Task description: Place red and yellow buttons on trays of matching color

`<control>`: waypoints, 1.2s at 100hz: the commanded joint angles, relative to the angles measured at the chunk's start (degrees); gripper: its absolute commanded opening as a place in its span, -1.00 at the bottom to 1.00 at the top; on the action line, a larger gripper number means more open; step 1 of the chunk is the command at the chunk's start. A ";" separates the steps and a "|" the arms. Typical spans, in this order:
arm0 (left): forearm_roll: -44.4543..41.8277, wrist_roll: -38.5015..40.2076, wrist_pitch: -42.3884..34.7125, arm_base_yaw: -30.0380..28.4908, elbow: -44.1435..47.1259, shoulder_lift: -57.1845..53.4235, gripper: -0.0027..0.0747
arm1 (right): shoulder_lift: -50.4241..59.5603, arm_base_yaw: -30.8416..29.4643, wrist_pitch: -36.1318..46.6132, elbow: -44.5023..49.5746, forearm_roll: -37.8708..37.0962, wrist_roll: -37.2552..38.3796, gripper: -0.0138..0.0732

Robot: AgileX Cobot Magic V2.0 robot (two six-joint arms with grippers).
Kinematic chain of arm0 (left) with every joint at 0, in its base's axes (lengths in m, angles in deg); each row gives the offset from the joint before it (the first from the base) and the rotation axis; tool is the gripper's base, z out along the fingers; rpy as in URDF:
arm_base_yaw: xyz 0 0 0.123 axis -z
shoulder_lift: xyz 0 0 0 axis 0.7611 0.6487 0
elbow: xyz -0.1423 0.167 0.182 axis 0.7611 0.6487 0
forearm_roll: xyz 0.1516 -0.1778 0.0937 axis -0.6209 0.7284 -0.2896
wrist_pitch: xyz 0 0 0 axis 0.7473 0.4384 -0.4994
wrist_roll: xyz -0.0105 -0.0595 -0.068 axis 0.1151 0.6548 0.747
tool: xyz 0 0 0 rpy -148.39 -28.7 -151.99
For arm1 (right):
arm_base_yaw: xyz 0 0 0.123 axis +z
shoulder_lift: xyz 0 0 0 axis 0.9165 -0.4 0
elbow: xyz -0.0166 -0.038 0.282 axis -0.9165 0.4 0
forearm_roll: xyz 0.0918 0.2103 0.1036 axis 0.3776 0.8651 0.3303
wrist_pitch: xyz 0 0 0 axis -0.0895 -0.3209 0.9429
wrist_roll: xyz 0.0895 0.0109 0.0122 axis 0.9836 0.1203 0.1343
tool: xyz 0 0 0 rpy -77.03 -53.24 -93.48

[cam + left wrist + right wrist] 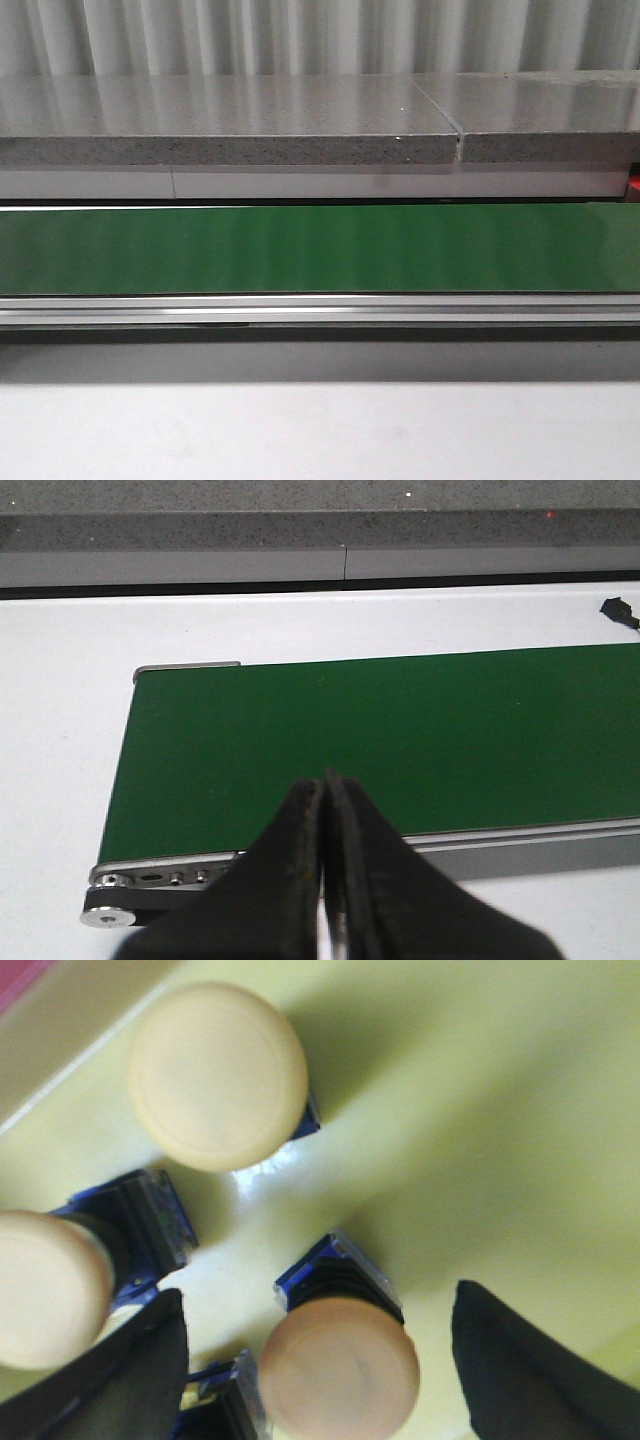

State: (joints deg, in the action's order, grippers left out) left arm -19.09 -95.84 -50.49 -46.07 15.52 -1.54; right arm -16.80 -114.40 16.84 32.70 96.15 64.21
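The right pincer (318, 1360) stands wide, its two dark fingers (525, 1375) well apart and closed on nothing, and it hangs close above the yellow tray (480, 1120). Four yellow buttons sit on that tray, each a pale round cap on a dark base with blue edges. One button (338, 1368) lies between the fingers of the right pincer, nearer to the one finger than to the other; whether either finger touches it cannot be told from this blurred close view. A second button (50, 1288) sits just beside the outer side of the left finger, partly cut off by the picture's edge. A third button (217, 1076) stands farther ahead of the fingertips, apart from the others. A strip of pink or red shows at the corner beyond the tray's rim, too small to identify. The left pincer (323, 810) is narrow, its black fingers (290, 860) pressed together with only a thin slit between them and nothing in it. Ahead of its tips lies the green conveyor belt (400, 740), with its metal end roller near the fingers, on the white counter (60, 710). In the front view only the belt and the grey ledge (230, 120) behind it show; neither pincer appears there.
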 commanded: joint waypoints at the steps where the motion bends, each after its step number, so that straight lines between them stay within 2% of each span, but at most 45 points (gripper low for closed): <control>1: 0.94 0.22 -4.19 0.01 -1.59 0.04 -0.98 | 4.56 -0.17 0.43 -1.12 0.29 -0.10 0.59; 19: 0.94 0.22 -4.19 0.01 -1.59 0.04 -0.98 | 8.92 0.52 0.20 -1.16 0.84 -0.10 0.59; 31: 0.94 0.22 -4.19 0.01 -1.59 0.04 -0.98 | 11.59 3.77 -1.17 -2.39 1.54 -0.16 0.58; 55: 0.94 0.22 -4.19 0.01 -1.59 0.04 -0.98 | 18.30 14.42 0.13 -3.79 1.54 -0.88 0.58; 95: 0.94 0.22 -4.19 0.01 -1.59 0.04 -0.98 | 31.01 37.01 4.16 -3.12 1.54 -5.02 0.58; 107: 0.94 0.22 -4.19 0.01 -1.59 0.04 -0.98 | 35.79 40.64 5.85 -0.63 1.54 -5.35 0.58; 120: 0.94 0.22 -4.19 0.01 -1.59 0.04 -0.98 | 42.26 41.38 8.49 4.24 1.48 -5.78 0.58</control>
State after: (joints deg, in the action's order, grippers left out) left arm -19.09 -95.84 -50.49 -46.07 15.52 -1.54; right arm 20.89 -73.36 19.99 35.67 97.44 59.38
